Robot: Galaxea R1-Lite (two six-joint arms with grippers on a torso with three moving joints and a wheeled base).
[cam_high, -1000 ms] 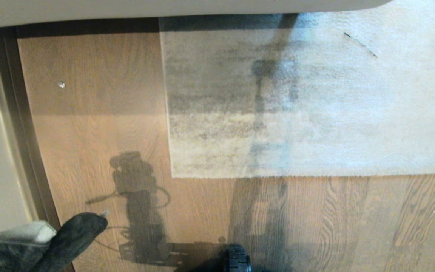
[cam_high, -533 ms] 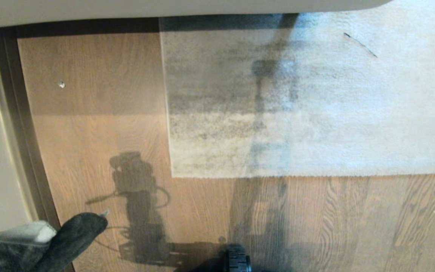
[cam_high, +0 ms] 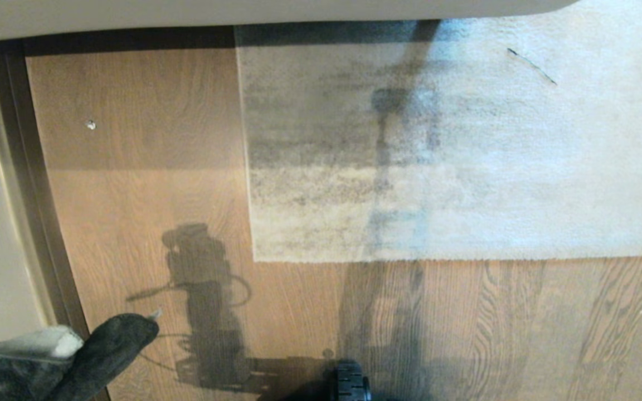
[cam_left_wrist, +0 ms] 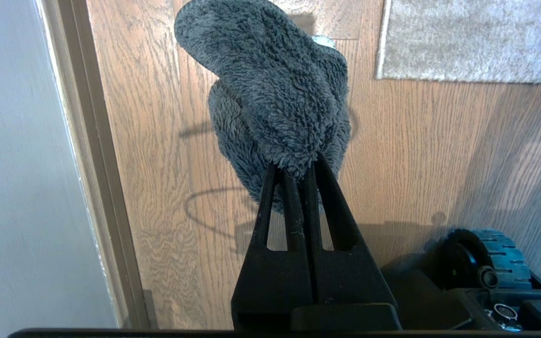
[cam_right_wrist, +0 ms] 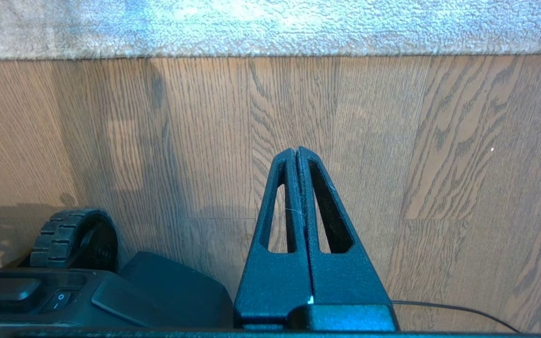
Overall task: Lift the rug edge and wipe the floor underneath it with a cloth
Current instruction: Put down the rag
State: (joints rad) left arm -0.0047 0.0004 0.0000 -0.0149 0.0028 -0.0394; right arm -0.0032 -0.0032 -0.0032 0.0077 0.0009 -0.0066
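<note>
Nothing has moved since the earlier frame. Left of the rug edge point(cam_high: 276, 259), the left gripper point(cam_left_wrist: 294, 171) pinches the cloth point(cam_left_wrist: 275, 103) above the floor point(cam_high: 148, 195). Right of it, the right gripper point(cam_right_wrist: 297, 152), pressed together and empty, should open and slide under that edge.

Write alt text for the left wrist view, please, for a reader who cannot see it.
The left gripper is shut on the cloth, dark grey and fluffy, held above the floor. The rug edge lies flat beyond it; a wall runs along one side.
</note>
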